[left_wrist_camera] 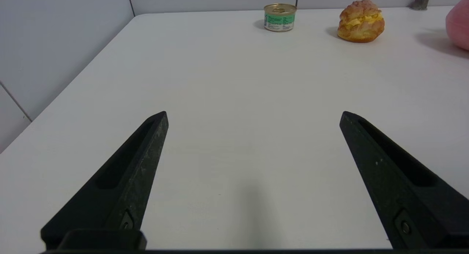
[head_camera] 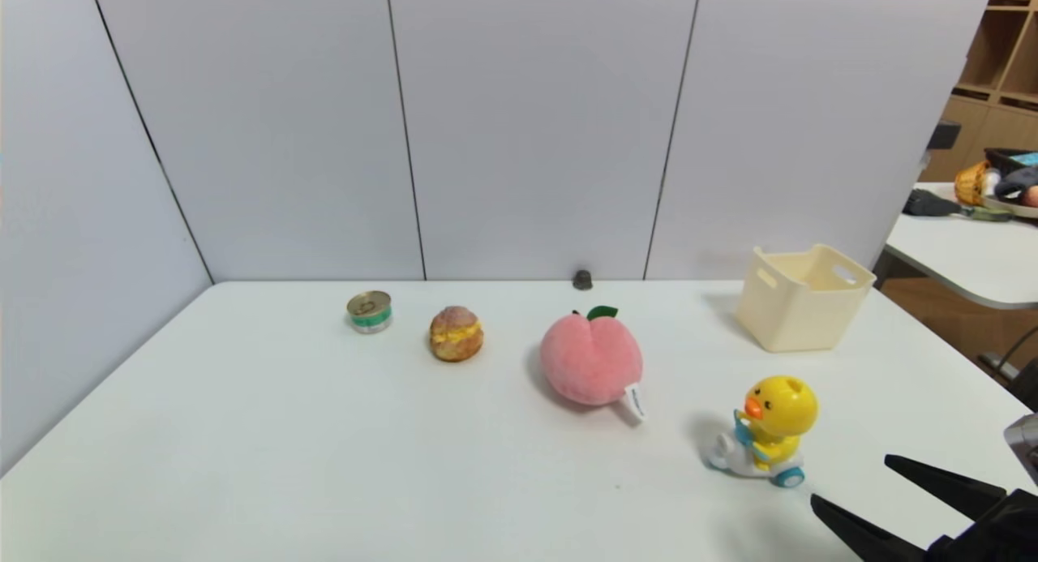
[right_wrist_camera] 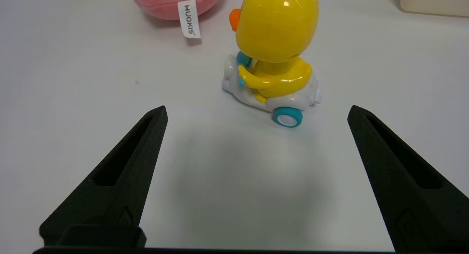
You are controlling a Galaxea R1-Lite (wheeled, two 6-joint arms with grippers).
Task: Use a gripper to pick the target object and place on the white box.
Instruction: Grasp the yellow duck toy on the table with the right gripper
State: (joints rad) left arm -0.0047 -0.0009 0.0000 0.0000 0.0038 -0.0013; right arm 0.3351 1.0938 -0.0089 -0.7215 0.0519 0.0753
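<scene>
Nearby, glossy plastic duck (right_wrist_camera: 273, 45); pointed matte right hand (right_wrist_camera: 256, 113) spread wide.

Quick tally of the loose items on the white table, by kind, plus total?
Toys: 2, duck toy, plush peach
Food items: 2, tin can, cream puff
Containers: 1, white box
Total: 5

On the desk (head_camera: 243, 432): one duck toy (head_camera: 766, 432), one plush peach (head_camera: 590, 359), one cream puff (head_camera: 456, 333), one tin can (head_camera: 370, 311), one white box (head_camera: 803, 298), and one small grey knob-like thing (head_camera: 582, 280), perhaps.
</scene>
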